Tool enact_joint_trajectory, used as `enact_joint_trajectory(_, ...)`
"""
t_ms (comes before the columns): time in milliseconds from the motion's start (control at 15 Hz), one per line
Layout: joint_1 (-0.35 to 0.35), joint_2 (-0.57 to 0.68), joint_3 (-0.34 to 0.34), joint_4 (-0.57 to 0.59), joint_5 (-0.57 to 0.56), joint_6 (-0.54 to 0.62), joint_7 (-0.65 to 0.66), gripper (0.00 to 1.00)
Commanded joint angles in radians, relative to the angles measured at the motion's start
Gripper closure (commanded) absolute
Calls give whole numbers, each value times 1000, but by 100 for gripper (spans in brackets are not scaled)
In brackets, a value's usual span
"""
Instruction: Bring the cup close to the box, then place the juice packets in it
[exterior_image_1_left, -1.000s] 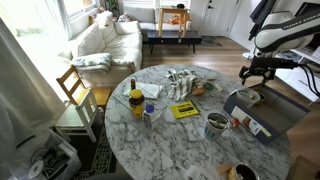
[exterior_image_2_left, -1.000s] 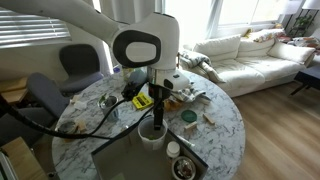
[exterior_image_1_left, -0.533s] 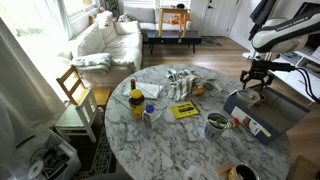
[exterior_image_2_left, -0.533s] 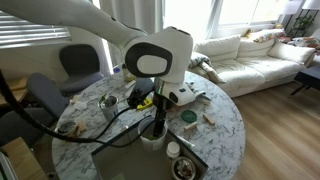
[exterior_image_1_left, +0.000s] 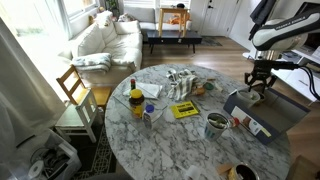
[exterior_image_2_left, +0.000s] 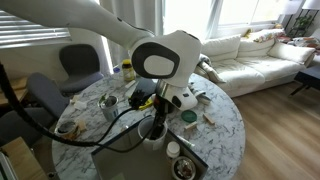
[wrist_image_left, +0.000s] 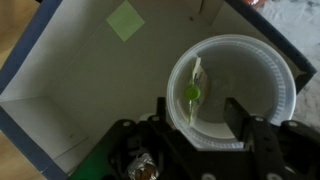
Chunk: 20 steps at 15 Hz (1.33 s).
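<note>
The silver-grey cup (exterior_image_1_left: 217, 123) stands on the marble table a little short of the large grey box (exterior_image_1_left: 268, 113); it also shows in an exterior view (exterior_image_2_left: 108, 105). My gripper (exterior_image_1_left: 257, 80) hangs open above the box's far corner. In the wrist view the open gripper (wrist_image_left: 201, 106) straddles the near rim of a white round container (wrist_image_left: 250, 70) holding a small green-tipped item (wrist_image_left: 190, 94). The box's grey inside (wrist_image_left: 70, 70) holds a green note (wrist_image_left: 126, 20). A striped cloth lies mid-table. The white container is inside the box.
A yellow-topped bottle (exterior_image_1_left: 137, 100) and a flat yellow packet (exterior_image_1_left: 185, 110) sit mid-table. A dark-filled bowl (exterior_image_1_left: 241, 172) is at the near table edge. A chair (exterior_image_1_left: 76, 95) stands beside the table, with a sofa (exterior_image_1_left: 105, 42) behind.
The gripper has shifted slightly lower over the white container, and the wrist has turned a little. The objects on the table have not moved.
</note>
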Motion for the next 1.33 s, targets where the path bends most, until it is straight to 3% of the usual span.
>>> enact_joint_trajectory(0, -15, 34, 7, 37, 18, -56, -45, 39)
enact_joint_trajectory(467, -23, 81, 19, 61, 58, -22, -78, 54)
enact_joint_trajectory(733, -25, 99, 21, 79, 75, -24, -95, 58)
enact_joint_trajectory(1267, -15, 116, 15, 85, 33, -42, -106, 50)
